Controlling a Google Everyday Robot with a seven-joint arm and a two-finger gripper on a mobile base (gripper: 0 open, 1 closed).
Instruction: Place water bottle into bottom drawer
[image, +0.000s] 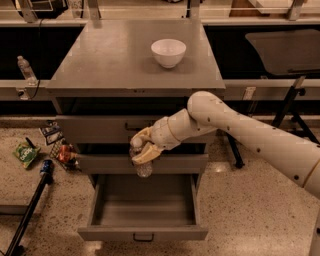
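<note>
Hand (143, 150) at centre of frame, in front of the grey table's (100, 65) drawer stack, level with the gap between top drawer (95, 129) and middle drawer (175, 163). Fingers closed around the water bottle (143, 170), clamped on its upper body. Bottle roughly upright: white cap just above the fingers, clear base hanging below them across the middle drawer's front. Arm (240, 132) enters from the right edge and reaches left and slightly down.

Bottom drawer (145, 205) pulled out toward the lower edge of the frame, floor bare, small black handle on its front panel. The bottle hangs above the drawer's back part and is not inside it.

White bowl (168, 52) on the table top, right of centre, well apart from the hand.

Second clear bottle (25, 69) upright on a ledge at upper left. Snack packets (26, 153) on the speckled floor at left, near the table's foot. Black pole (30, 212) slants across the lower left corner.
</note>
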